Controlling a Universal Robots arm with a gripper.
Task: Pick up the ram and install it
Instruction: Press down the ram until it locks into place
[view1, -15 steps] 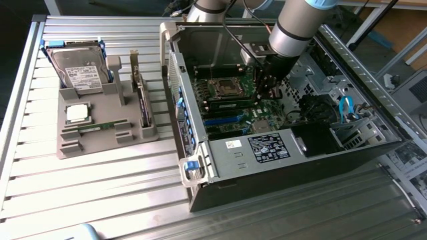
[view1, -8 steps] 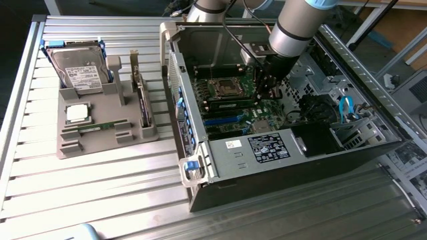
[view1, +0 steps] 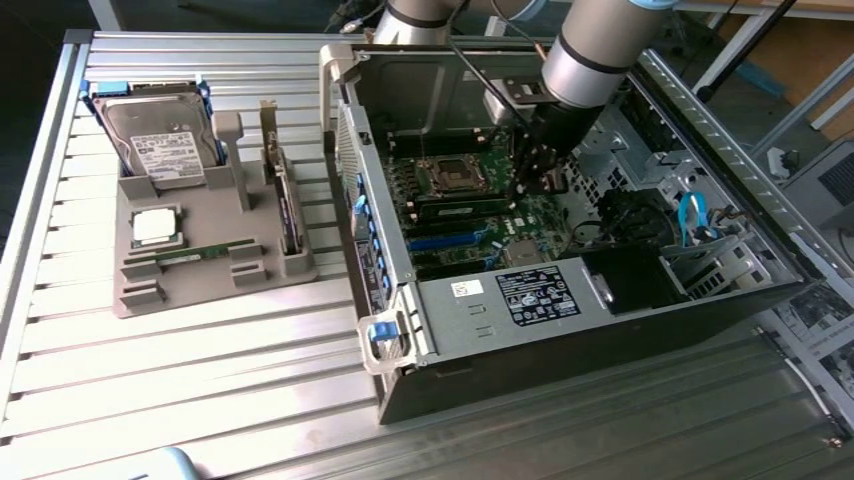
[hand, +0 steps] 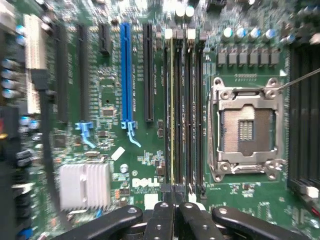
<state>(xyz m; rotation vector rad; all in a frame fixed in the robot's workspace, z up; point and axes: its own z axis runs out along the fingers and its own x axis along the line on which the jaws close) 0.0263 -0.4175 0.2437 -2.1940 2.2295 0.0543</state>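
The ram (view1: 200, 252), a thin green stick, lies flat in the grey holder tray (view1: 174, 290) on the exterior view's left, far from the arm. My gripper (view1: 541, 185) is down inside the open computer case (view1: 534, 300), over the motherboard. In the wrist view its black fingers (hand: 172, 207) are shut together with nothing visible between them. They sit just off the end of the memory slots. A second thin stick (hand: 172, 110) stands edge-on in one of those slots and also shows in the exterior view (view1: 461, 207). I cannot tell whether the fingers touch it.
An open CPU socket (hand: 246, 130) lies beside the memory slots, with a blue expansion slot (hand: 126, 75) and a silver heatsink (hand: 85, 186) on the other side. The tray also carries a hard drive (view1: 163, 140) and a square CPU chip (view1: 155, 225). Case walls and cables crowd the arm.
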